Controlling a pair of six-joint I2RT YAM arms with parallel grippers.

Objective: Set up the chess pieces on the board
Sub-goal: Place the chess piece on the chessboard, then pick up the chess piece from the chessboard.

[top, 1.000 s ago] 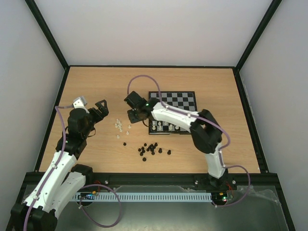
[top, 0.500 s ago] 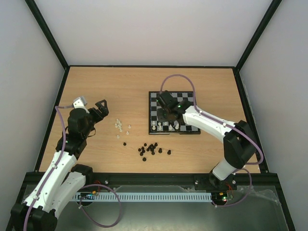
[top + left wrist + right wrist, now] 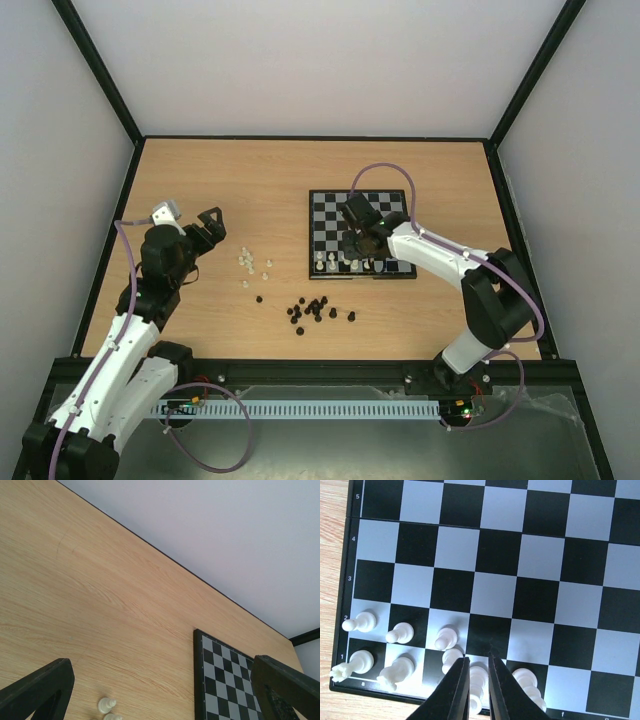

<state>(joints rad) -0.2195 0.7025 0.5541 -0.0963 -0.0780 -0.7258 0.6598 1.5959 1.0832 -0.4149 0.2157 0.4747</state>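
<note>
Narrow gap above the first rank of the board point(image 3: 330, 205).
At left, left gripper point(image 3: 205, 228) spread wide above the table point(image 3: 200, 175), holding nothing, near loose chess pieces point(image 3: 250, 262) lying off the board; at right, right gripper point(image 3: 478, 658) closed to a slim gap above a white piece point(image 3: 479, 685) in the board's first row, beside other white pieces standing along the two nearest rows.

We see small black pieces point(image 3: 318, 308) lying in a loose group on the light wooden table point(image 3: 220, 180).
</note>
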